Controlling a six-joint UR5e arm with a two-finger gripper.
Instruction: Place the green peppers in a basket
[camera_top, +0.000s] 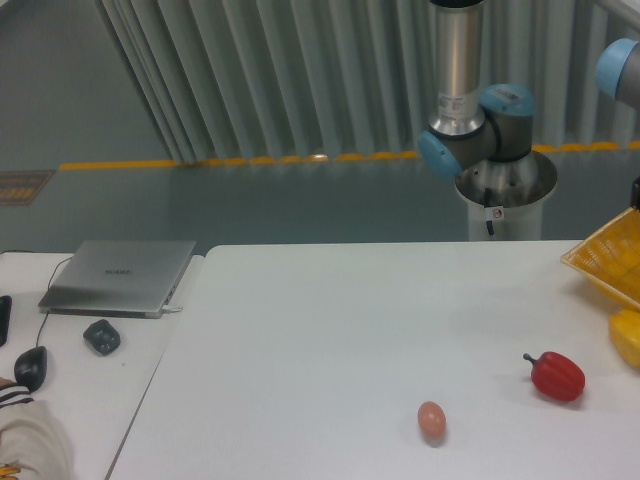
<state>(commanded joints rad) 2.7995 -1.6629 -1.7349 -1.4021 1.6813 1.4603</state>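
The yellow lattice basket (608, 262) shows only its left corner at the right edge of the table. The green pepper is out of view. My gripper is out of view past the right edge of the frame; only a dark sliver of the wrist (636, 190) and a blue joint cap (620, 66) show above the basket. Whether it holds anything cannot be seen.
A red bell pepper with a stem (557, 375) lies on the white table at the right. A yellow pepper (628, 336) is cut off by the right edge. A pinkish egg (431, 419) lies near the front. A laptop (120, 275), a dark lump (101, 335) and a mouse (30, 368) sit on the left table.
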